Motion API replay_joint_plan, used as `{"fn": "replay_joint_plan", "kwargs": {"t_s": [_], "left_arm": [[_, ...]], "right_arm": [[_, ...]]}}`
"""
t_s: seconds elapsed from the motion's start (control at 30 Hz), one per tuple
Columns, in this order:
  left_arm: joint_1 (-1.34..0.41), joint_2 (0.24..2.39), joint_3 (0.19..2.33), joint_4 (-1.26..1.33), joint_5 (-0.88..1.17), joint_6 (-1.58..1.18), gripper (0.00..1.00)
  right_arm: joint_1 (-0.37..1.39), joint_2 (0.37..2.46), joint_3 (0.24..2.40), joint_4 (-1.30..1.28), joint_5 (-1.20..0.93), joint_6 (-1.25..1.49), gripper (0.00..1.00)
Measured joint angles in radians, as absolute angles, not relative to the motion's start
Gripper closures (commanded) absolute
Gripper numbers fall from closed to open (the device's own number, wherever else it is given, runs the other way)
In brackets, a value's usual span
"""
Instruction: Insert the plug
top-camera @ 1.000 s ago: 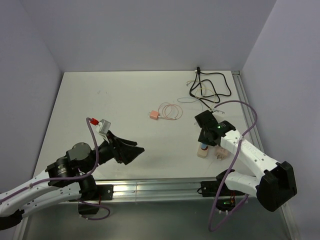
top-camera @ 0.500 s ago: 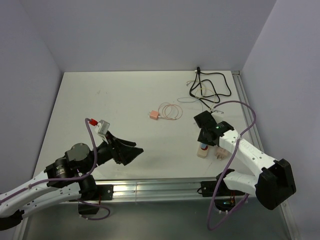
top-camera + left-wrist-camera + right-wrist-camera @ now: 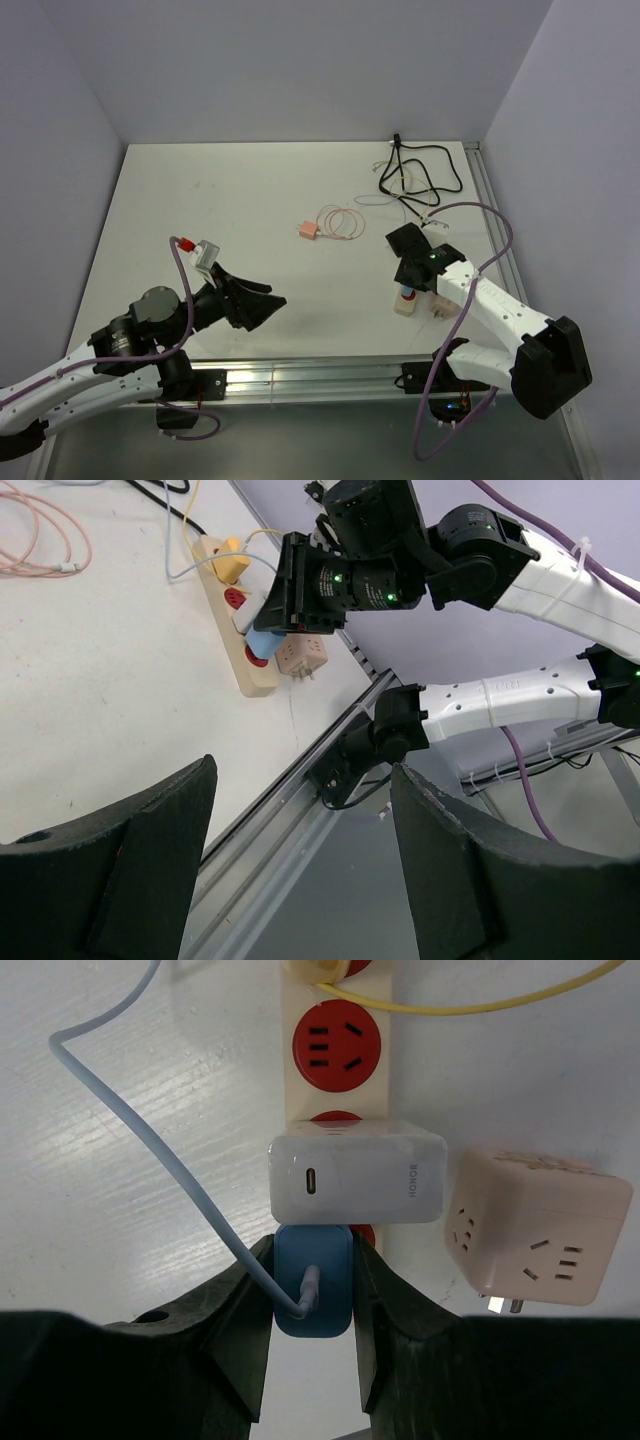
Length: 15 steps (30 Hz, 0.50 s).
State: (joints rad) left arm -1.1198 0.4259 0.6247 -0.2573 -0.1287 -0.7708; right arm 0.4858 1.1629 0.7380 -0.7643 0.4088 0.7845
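Top external: the right gripper (image 3: 408, 290) is hanging over the power strip (image 3: 402, 307), lining up a socket. The left gripper (image 3: 262, 303) is waiting well apart, jaws spread, holding nothing.
Left wrist: the blue plug (image 3: 264, 640) is showing at the strip's near end.
Right wrist: the right jaws are clamping the plug's rounded blue sides just beside the white charger (image 3: 357, 1177), with its pale cable (image 3: 130, 1130) trailing away.

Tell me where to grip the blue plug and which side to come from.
Grip the blue plug across its two long flat sides, coming down from above at a tilt, as the right tool sits now. The white charger crowds one end and the cable leaves the top face, so those sides look like the free, parallel surfaces.
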Motion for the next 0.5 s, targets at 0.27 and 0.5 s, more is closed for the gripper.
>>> {"fn": "replay_joint_plan", "kwargs": {"t_s": [0.27, 0.5], "left_arm": [[-1.120, 0.392, 0.625, -0.261, -0.129, -0.771, 0.25], [-1.120, 0.393, 0.625, -0.268, -0.128, -0.771, 0.24]], "right_arm": [[0.544, 1.141, 0.695, -0.739, 0.479, 0.862, 1.00], [0.691, 1.126, 0.654, -0.744, 0.627, 0.987, 1.00]]}}
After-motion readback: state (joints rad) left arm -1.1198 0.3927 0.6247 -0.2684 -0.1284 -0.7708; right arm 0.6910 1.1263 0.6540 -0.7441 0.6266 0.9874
